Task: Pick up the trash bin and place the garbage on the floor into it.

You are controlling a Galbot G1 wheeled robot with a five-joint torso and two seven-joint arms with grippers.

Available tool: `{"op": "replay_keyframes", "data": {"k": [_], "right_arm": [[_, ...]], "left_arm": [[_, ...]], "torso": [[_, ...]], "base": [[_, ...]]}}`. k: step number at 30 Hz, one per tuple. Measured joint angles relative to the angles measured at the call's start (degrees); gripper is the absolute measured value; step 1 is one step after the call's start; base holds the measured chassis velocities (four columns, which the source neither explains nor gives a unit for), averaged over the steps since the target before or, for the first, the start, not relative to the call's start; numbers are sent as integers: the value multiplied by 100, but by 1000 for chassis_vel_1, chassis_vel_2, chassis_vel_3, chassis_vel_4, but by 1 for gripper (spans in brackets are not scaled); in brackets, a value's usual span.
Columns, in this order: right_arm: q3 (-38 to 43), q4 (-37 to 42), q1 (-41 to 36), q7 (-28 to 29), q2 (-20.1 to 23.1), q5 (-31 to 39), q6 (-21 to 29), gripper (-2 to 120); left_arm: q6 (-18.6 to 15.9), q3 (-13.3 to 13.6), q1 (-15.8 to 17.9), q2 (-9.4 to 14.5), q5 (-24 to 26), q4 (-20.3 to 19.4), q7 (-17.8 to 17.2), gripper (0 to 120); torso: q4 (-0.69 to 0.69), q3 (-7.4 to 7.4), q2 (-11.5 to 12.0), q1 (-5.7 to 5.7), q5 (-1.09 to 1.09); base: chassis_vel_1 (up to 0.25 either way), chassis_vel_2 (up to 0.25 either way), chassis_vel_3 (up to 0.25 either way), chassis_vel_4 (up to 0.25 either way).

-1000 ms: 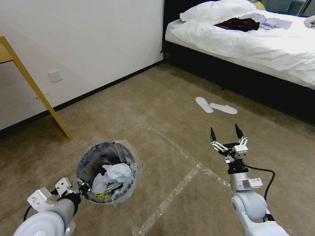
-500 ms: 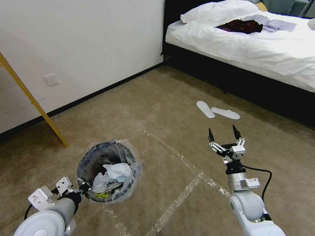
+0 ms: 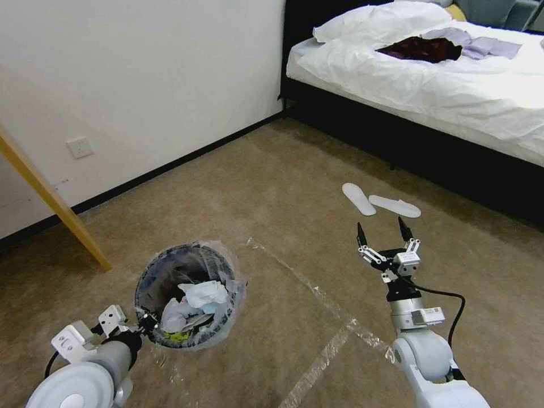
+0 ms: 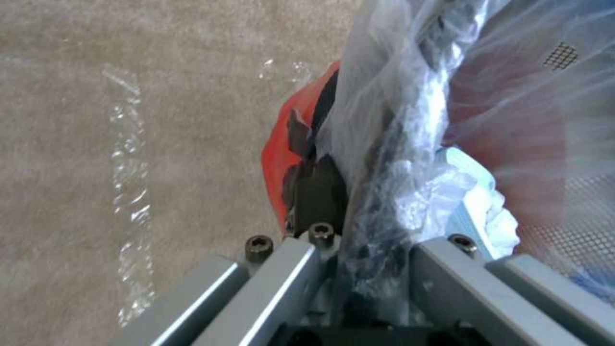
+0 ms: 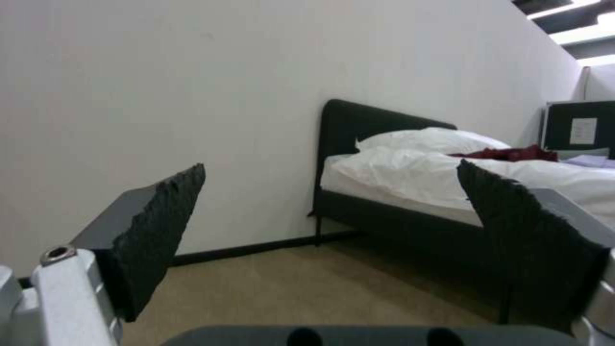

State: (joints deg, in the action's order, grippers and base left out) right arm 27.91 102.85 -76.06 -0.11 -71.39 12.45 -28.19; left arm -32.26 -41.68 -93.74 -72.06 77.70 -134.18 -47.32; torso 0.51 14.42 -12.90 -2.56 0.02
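The fingers (image 4: 317, 192) of the left gripper (image 3: 146, 324) are closed on the near rim of the trash bin (image 3: 187, 294), with the crinkly clear liner pressed between them. In the left wrist view one dark finger lies against the outside of the bin, next to its red base (image 4: 278, 158), and the plastic bag (image 4: 397, 120) bulges just beside it. The bin is at the lower left of the head view, over the floor (image 3: 272, 187), and its opening faces up. Whether its base touches the carpet I cannot tell. Inside it there is garbage (image 3: 195, 303): crumpled white tissues and a small yellow piece near the gripper.

The fingers (image 5: 157, 226) of the right gripper (image 3: 381, 238) are spread wide apart and hold nothing. They point forward toward the bed (image 3: 430, 85), above the carpet, well apart from the bin.

Shiny tape lines (image 3: 323, 303) cross the carpet between the two arms. A pair of white slippers (image 3: 379, 201) lies farther ahead, near the dark bed frame. A yellow desk leg (image 3: 54, 201) stands at the left, beside the white wall (image 3: 141, 73).
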Motion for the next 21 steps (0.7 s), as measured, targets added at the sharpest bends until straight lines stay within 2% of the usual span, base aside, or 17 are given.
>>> {"op": "replay_keyframes", "data": {"k": [21], "right_arm": [[-94,-142,129,0,-57,-25,-5,100]], "left_arm": [[15,18,98,68,7,86,42,0]], "torso": [[0,0,0,-1,0]], "base": [[-144,151,144,-153]]}}
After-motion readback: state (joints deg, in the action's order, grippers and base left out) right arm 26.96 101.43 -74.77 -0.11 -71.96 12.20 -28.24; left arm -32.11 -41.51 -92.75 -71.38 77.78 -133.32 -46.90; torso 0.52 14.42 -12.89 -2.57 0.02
